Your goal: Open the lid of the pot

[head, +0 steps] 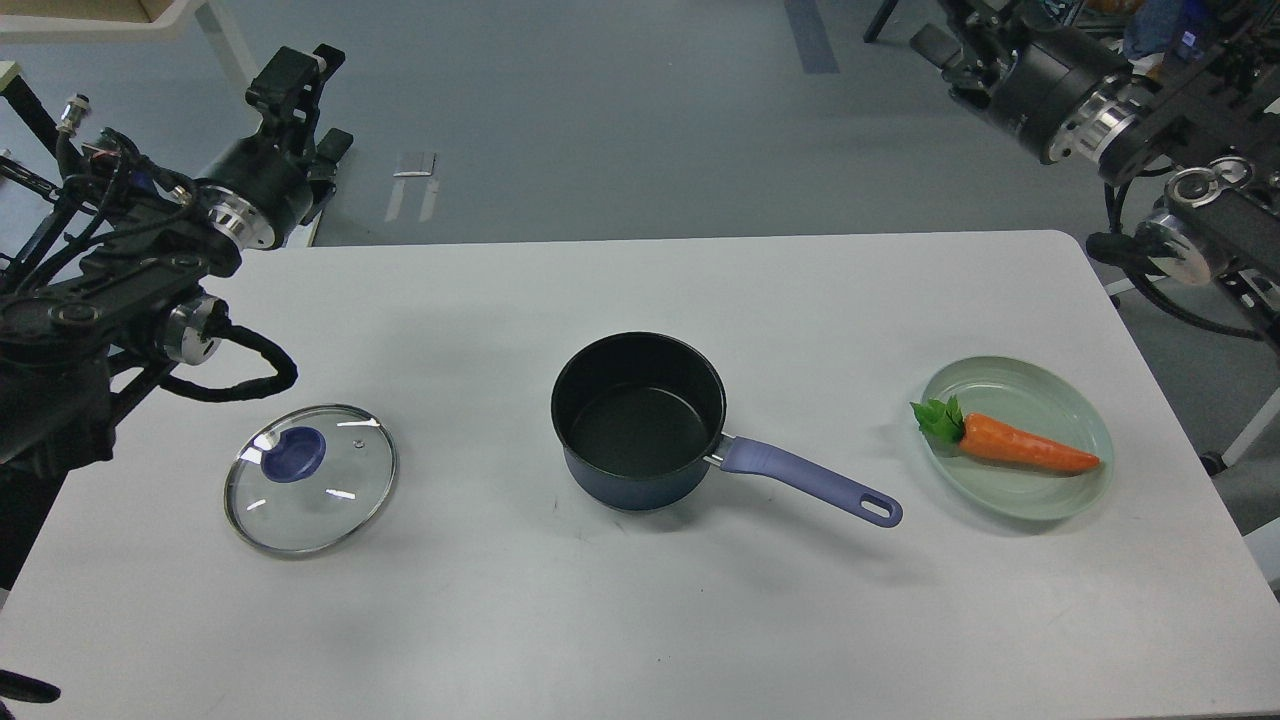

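Note:
The dark-blue pot (640,425) stands uncovered in the middle of the white table, its black inside showing and its lavender handle (805,480) pointing right and toward me. The glass lid (311,477) lies flat on the table to the pot's left, apart from it, purple-blue knob up. My left gripper (300,95) is raised over the table's far left corner, well above and behind the lid, holding nothing I can see. My right gripper (935,40) is high at the far right, partly cut off by the top edge. The left one is open; the right one is too dark to tell its fingers apart.
A pale green plate (1075,410) with a toy carrot (1020,447) sits at the right side of the table (640,620). My left arm's cables (235,375) hang over the table's left edge near the lid. Grey floor lies beyond the table.

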Controlling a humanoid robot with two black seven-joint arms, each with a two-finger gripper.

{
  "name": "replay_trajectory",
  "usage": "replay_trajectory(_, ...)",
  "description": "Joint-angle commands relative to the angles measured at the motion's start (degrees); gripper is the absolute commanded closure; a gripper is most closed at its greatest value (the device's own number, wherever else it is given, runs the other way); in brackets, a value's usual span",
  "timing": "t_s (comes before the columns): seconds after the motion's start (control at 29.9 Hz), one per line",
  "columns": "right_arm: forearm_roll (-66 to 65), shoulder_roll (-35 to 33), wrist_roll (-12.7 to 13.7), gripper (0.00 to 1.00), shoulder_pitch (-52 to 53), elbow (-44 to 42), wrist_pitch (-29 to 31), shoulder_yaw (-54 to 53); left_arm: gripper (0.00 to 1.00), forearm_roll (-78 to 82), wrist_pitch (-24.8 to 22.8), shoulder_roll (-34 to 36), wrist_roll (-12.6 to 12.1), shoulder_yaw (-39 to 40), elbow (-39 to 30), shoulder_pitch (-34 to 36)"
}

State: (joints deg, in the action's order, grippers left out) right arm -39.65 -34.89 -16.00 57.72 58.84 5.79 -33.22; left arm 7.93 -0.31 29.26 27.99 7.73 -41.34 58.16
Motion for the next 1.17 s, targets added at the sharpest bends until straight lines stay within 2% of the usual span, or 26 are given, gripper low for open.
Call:
replay_trajectory(0.0, 10.9, 0.3, 0.1, 0.0, -3.6, -1.5, 0.0, -2.8, 0.01, -8.4, -2.8, -1.9, 0.0, 2.0, 2.8, -0.2)
replay_trajectory(0.17, 28.5, 2.4, 0.3, 0.0, -5.6, -4.8, 0.0, -2.9, 0.01, -12.7, -9.6, -2.3, 0.0, 2.9, 3.0, -3.1)
replay_trajectory(0.4, 47.5, 9.1, 0.6, 0.0, -8.2, -12.3, 0.2, -3.2, 0.01, -20.8, -10.4, -1.8, 0.0, 7.5, 3.0, -6.0)
replay_trajectory(0.57, 49.4, 13.9, 1.1, 0.0, -8.3, -18.1, 0.9, -8.2, 0.01, -21.0, -12.0, -1.0, 0.0, 7.7, 3.8, -7.3)
replay_trajectory(0.74, 50.1, 16.2, 1.9, 0.0, -10.1, -18.6, 1.1, -16.2, 0.01, -21.0, -12.4, -1.1, 0.0, 9.0, 4.3, -9.1)
replay_trajectory(1.14, 50.0, 19.2, 1.7, 0.0, -10.7, -18.2, 2.2, -16.3, 0.01, -20.8, -11.6, -1.2, 0.0, 11.9, 4.3, -11.2)
